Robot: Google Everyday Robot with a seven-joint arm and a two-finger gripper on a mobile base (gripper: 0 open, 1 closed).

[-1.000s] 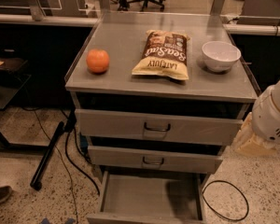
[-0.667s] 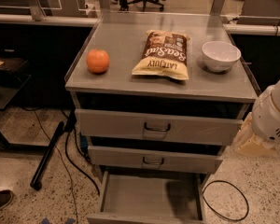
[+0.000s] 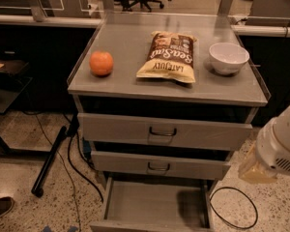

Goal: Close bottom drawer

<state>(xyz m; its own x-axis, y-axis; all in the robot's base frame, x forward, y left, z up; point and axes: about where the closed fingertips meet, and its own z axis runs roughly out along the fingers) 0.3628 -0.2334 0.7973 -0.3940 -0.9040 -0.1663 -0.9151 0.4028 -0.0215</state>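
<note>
The bottom drawer (image 3: 150, 203) is pulled far out at the foot of the grey cabinet, and its plain grey tray is empty. Its front panel is cut off by the lower edge of the camera view and its handle is out of view. The middle drawer (image 3: 158, 166) and the top drawer (image 3: 163, 131) stand slightly out, each with a dark loop handle. A white arm segment (image 3: 280, 146) with a yellowish part (image 3: 253, 170) hangs at the right, beside the drawers. My gripper is in view, the yellowish part at the end of that arm segment.
On the cabinet top (image 3: 125, 83) lie an orange (image 3: 101, 63), a chip bag (image 3: 168, 57) and a white bowl (image 3: 228, 57). A black cable loop (image 3: 234, 209) lies on the floor at the right. A black pole (image 3: 48, 161) and cables are on the left, and a shoe (image 3: 0, 208) is at the far left.
</note>
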